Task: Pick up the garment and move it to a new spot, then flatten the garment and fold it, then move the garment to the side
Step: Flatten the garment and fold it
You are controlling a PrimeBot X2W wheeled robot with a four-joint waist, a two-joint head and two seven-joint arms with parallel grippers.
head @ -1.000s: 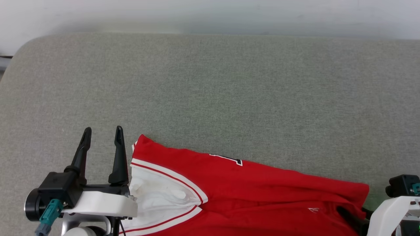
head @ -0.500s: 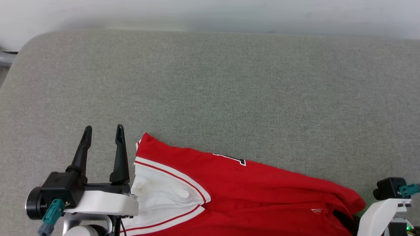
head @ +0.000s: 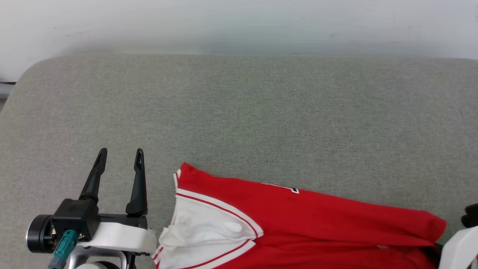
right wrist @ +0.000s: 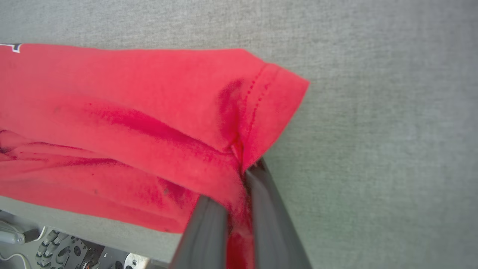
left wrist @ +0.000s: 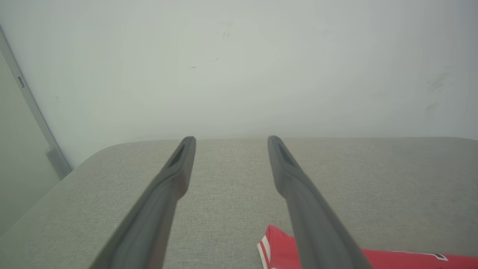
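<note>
The garment, a red jersey with a white sleeve and red-white trim, lies crumpled along the near edge of the grey padded surface. My left gripper stands open just left of its sleeve corner, not touching it. From the left wrist, the open fingers point over bare surface, with the garment corner low between them. My right gripper is shut on a pinch of the garment near its stitched hem corner. Its white forearm shows at the lower right.
The grey surface ends in a rounded corner at the far left, with a pale wall behind it. A wide stretch of bare surface lies beyond the garment. Robot base parts show under the near edge.
My right gripper has shut on the garment's hem. The garment has slid right, away from the left gripper. The head view has shifted a little; the left gripper stays open.
</note>
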